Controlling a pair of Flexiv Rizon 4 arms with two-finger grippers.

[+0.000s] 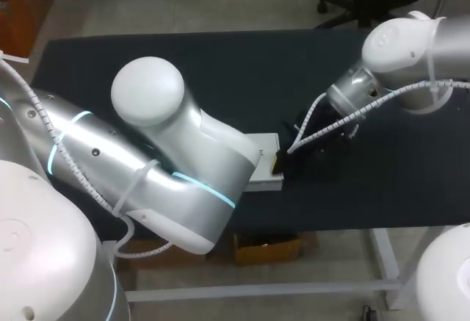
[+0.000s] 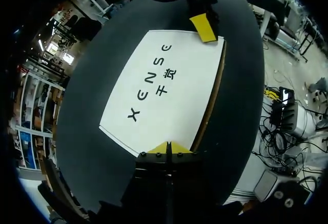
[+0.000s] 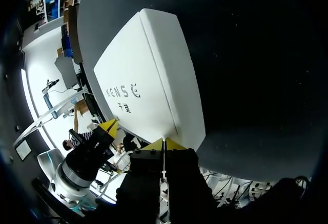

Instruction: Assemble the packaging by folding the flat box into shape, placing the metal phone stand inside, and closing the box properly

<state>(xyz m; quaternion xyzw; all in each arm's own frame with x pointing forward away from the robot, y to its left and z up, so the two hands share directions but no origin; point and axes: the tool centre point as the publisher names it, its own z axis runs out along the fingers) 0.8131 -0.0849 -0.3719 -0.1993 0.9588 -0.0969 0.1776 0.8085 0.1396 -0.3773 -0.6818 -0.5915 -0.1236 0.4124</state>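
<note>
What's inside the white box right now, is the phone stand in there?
Cannot tell: the white box looks closed on the table, its lid covering the inside. No stand shows outside it.

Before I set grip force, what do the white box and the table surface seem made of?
White box: likely matte paperboard; brown raw edge along one side, flat glare-free faces. Table surface: dark and matte, maybe cloth or a mat; no reflections, texture unclear.
</note>
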